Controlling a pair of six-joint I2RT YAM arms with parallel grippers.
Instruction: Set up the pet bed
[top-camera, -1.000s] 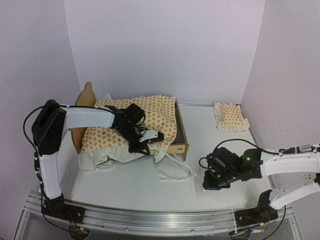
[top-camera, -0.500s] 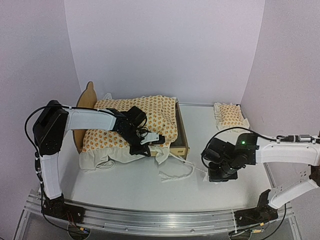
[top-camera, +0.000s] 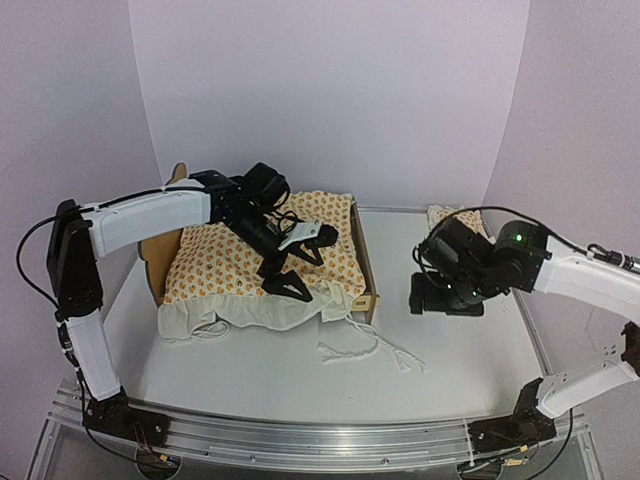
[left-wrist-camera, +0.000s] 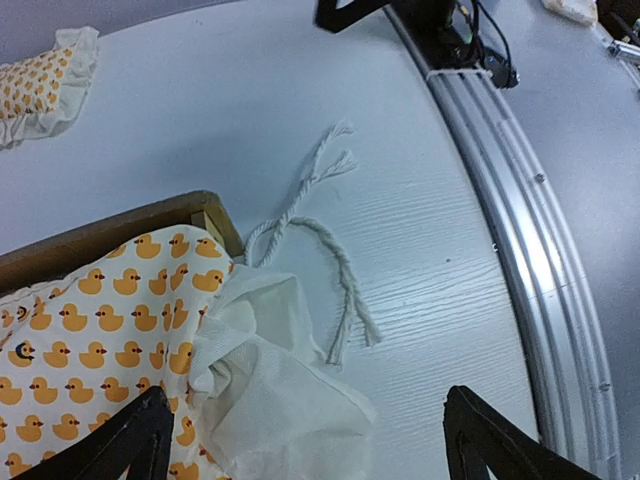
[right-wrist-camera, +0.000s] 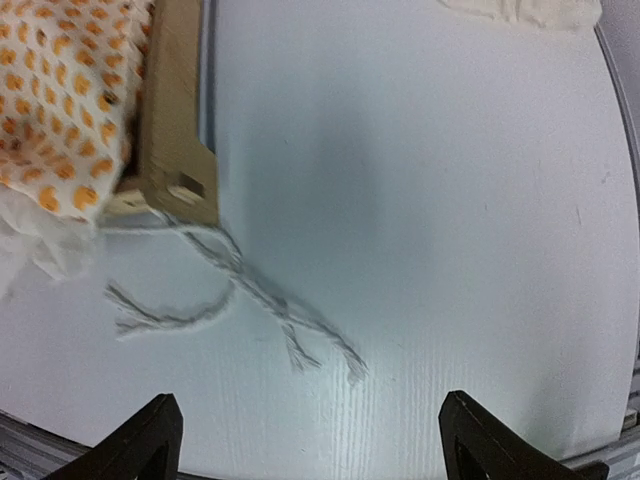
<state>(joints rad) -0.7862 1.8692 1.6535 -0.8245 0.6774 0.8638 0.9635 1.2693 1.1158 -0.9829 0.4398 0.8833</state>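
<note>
Far left, the pet bed (top-camera: 361, 255) sits left of centre on the counter (top-camera: 250, 385), headboard outermost, footboard facing the middle. The duck-print mattress cushion (top-camera: 220, 265) lies in it, its white ruffle spilling over the near rail. Above that near corner hover the left fingers (left-wrist-camera: 120, 450), spread wide, nothing between them! A white twisted cord (left-wrist-camera: 298, 195) trails from the footboard corner across the counter. Moving right, the right fingers (right-wrist-camera: 490, 440) hang released above the counter near the cord's frayed ends, gripping nothing. Behind that arm, the small matching pillow (left-wrist-camera: 40, 85) lies by the back wall.
</note>
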